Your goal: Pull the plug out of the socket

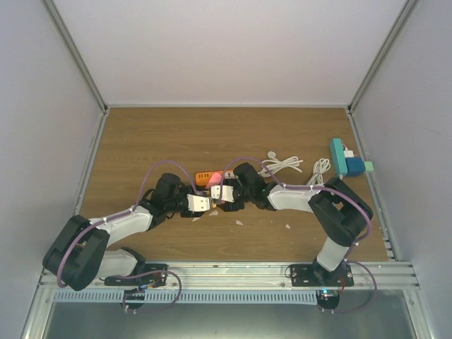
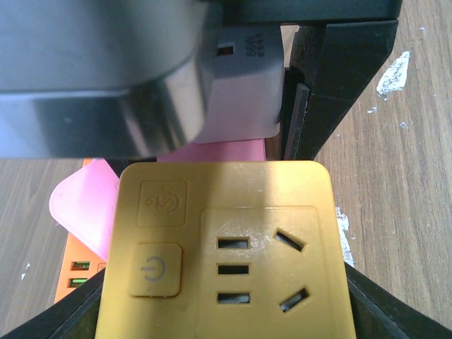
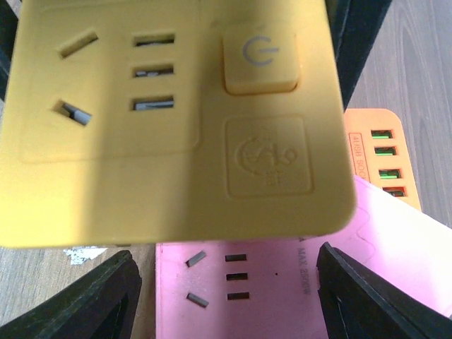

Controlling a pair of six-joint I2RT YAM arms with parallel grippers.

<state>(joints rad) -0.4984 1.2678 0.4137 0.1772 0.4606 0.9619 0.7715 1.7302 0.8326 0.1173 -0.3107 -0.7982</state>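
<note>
Wooden tabletop (image 1: pixel 141 141), centre: left hand (image 2: pixel 222 318) is clenched on the yellow socket block (image 2: pixel 226 247). Right hand (image 3: pixel 229 296) straddles the pink block (image 3: pixel 282 282), grip unclear. The white plug (image 2: pixel 244 92) sits just beyond. Brace the yellow block and pull straight, without twisting.

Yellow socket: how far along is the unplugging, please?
Looks done: the yellow socket shows empty slots in both wrist views. In hand: a white plug sits beyond it, against a black claw finger. Left: carrying it clear; who grips it is unclear.
</note>
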